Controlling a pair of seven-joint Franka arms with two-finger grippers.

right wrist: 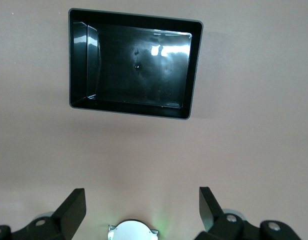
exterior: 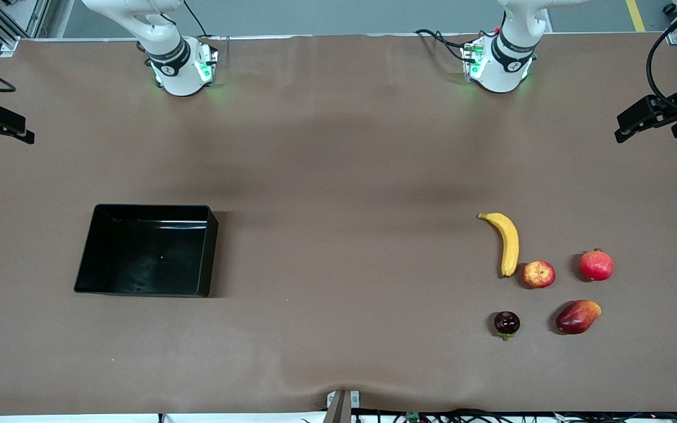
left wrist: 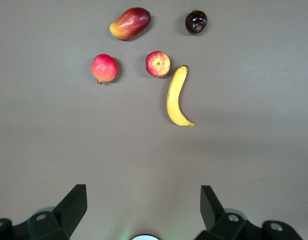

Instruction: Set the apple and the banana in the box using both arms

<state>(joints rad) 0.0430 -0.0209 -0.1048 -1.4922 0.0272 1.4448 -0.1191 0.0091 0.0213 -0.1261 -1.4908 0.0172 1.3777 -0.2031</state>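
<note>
Black and blocky, the left gripper (left wrist: 142, 207) hangs high over bare table with its fingers spread wide and nothing between them; its wrist view looks down on the fruit cluster. The right gripper (right wrist: 142, 207) is likewise wide apart and empty, held high over the table near the box (right wrist: 79, 60), whose glossy black inside shows no fruit yet. Both grippers show at the edges of the front view — the two arm bases do too. Outward from there: the banana (exterior: 508, 242) lies flat toward the left arm's end of the table, stem end farther from the front camera, and the apple (exterior: 538, 274) sits just beside its nearer tip, perhaps touching. Around them are a solid red round fruit (exterior: 596, 265), a red-orange mango (exterior: 577, 316) and a small dark, near-black fruit (exterior: 506, 323), all nearer the front camera than the banana's stem. The box (exterior: 210, 247) is well apart, toward the right arm's end. Both fruits look light and smooth (likely slippery); I would judge the banana best gripped across its middle, the apple across its widest part, fingers clear of the banana's tip.
</note>
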